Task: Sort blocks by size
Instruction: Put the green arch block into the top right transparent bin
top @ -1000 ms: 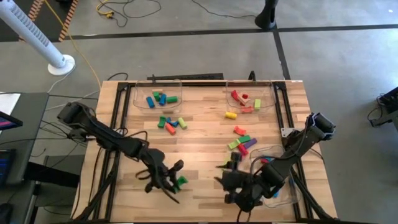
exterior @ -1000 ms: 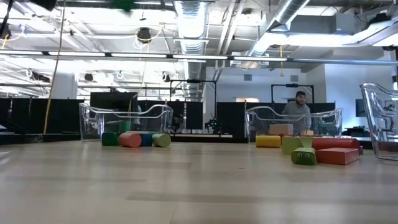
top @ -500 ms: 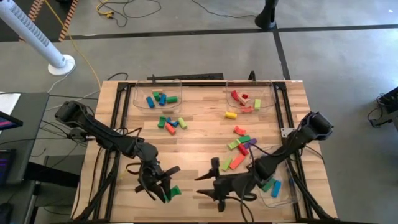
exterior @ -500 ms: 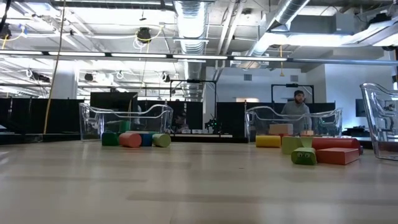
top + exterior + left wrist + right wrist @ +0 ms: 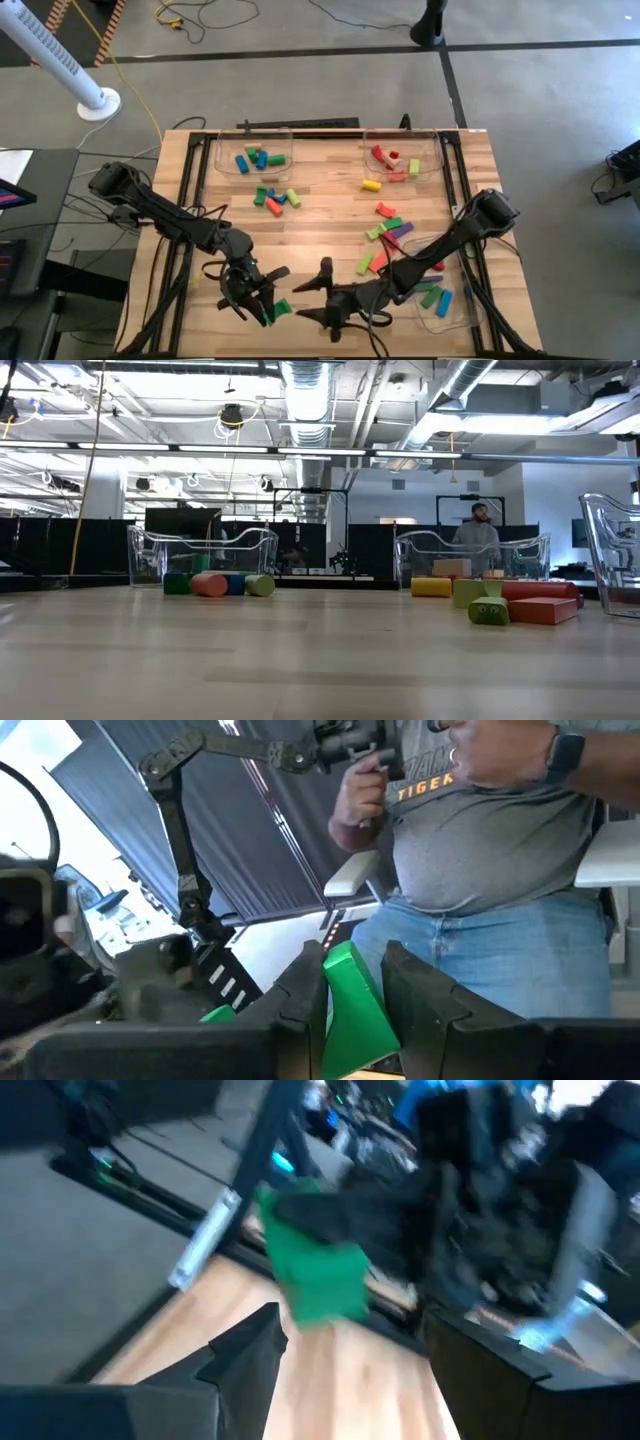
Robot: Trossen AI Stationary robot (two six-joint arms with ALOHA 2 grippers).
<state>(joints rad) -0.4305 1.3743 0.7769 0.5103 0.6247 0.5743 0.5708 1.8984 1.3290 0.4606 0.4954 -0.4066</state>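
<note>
My left gripper (image 5: 273,303) is shut on a green block (image 5: 283,307) above the near middle of the table; in the left wrist view the green block (image 5: 350,1010) shows between its fingers. My right gripper (image 5: 308,292) stands open just right of that block and points at it. In the right wrist view the green block (image 5: 312,1275) hangs ahead of its spread fingers (image 5: 250,1352), apart from them. Other blocks lie loose on the table, some at the far left (image 5: 275,197), some at mid right (image 5: 390,232). My left gripper pinches the green block's two flat sides (image 5: 338,982) between its two fingers. The fingers lie about level and point toward the table's near right. One end of the block sticks out past the fingertips. The block is lifted clear of the table.
Three clear trays hold blocks: one at the far left (image 5: 222,150), one at the far right (image 5: 437,150), one at the near right (image 5: 455,318). A yellow block (image 5: 371,184) lies alone. A person sits past the near edge (image 5: 480,850), and another person (image 5: 478,540) stands far behind.
My right gripper has swung from beside the near right tray toward the table's left, up to the green block. It has tipped to level and its fingers have spread wider. My left gripper has turned a little with the block, which stays clear of the table.
</note>
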